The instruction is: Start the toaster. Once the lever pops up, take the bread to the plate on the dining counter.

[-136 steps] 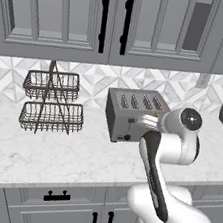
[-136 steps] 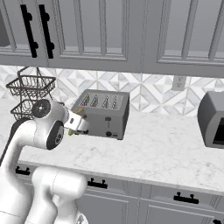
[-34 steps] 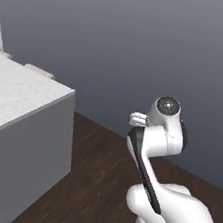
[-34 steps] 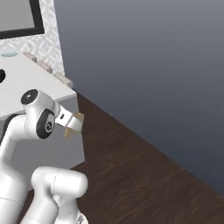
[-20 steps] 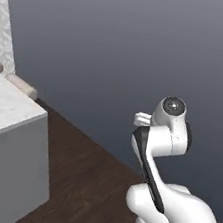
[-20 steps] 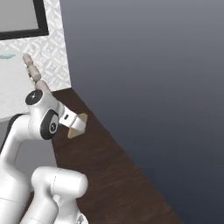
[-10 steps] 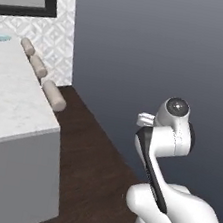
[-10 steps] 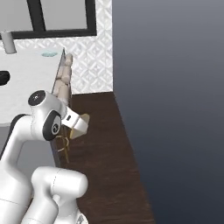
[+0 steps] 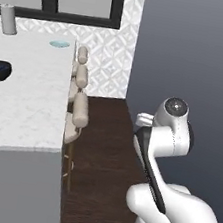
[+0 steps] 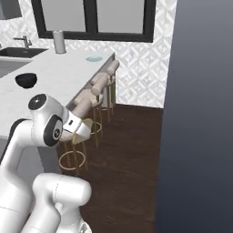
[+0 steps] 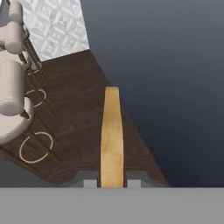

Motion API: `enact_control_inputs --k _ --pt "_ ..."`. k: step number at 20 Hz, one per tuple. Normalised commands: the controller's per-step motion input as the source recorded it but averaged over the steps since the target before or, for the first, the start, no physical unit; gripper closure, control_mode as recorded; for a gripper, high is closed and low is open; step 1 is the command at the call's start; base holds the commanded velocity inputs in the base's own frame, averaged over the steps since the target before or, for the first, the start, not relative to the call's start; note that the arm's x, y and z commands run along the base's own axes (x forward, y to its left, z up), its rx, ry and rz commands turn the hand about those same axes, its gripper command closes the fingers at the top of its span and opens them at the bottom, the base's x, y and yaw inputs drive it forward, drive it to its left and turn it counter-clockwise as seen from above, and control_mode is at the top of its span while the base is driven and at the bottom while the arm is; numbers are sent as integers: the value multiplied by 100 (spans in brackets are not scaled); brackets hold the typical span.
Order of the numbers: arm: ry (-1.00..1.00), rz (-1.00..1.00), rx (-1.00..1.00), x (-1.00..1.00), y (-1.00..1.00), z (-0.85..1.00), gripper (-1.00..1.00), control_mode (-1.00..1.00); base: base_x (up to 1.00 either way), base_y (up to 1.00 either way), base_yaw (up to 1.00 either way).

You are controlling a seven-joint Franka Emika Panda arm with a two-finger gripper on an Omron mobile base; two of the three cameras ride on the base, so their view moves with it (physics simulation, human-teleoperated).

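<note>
A thin tan slice of bread (image 11: 111, 131) stands on edge between the fingertips of my gripper (image 11: 111, 182), which is shut on it. In the right base view the gripper (image 10: 83, 129) hangs at the end of the folded arm, over the dark floor beside the stools. The long white marble dining counter (image 9: 30, 91) runs along the left, and the small blue-green plate (image 9: 59, 44) lies near its far end, well away from the gripper. From the other side the plate (image 10: 94, 58) sits on the counter (image 10: 63, 73) by the far corner. The toaster is out of view.
A row of tan stools (image 9: 79, 106) lines the counter's edge, also seen as stools (image 10: 93, 91) and stools (image 11: 11, 87). A black bowl (image 10: 26, 79) and a grey cylinder (image 10: 58, 42) stand on the counter, with a sink (image 10: 18, 51) at the far left. A dark wall (image 10: 200, 113) rises on the right.
The whole picture has swung round with the base: the dining counter, stools and plate have come fully into view. The gripper keeps the bread.
</note>
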Motion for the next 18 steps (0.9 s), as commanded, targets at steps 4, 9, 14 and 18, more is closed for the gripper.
enact_control_inputs --k 4,9,14,18 --pt "0 0 0 0 0 0 100 100 71 -88 47" --pt "0 0 0 0 0 0 100 100 85 -59 36" --pt "0 0 0 0 0 0 100 100 92 -57 23" --pt "0 0 0 0 0 0 100 100 93 -54 20"
